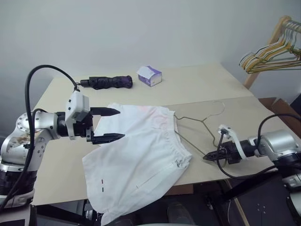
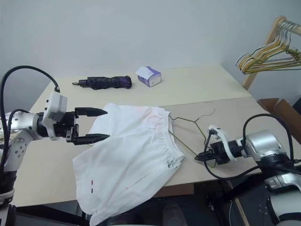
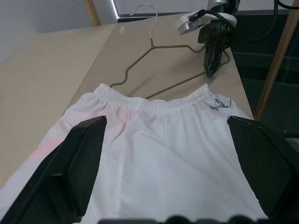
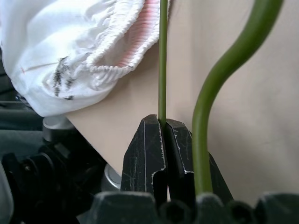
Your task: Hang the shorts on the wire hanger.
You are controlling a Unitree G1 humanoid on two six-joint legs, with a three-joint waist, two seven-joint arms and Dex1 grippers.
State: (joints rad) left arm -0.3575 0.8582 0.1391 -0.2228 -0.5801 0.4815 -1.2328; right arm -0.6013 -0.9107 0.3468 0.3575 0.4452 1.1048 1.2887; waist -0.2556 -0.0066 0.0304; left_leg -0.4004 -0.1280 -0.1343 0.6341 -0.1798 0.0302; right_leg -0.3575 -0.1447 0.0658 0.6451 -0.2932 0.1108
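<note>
Fingers of my right gripper (image 4: 163, 128) pinch the thin olive-grey wire hanger (image 1: 200, 123); left gripper (image 1: 113, 125) spread wide over the white cloth shorts (image 1: 141, 160), draped off the beige table (image 1: 197, 84).

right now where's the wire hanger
The wire hanger lies on the table's right side beside the shorts, its lower wire pinched in the right tool.

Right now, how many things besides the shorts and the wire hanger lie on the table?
2. A folded dark umbrella lies near the far edge of the table, and a small purple-and-white box sits just right of it.
</note>
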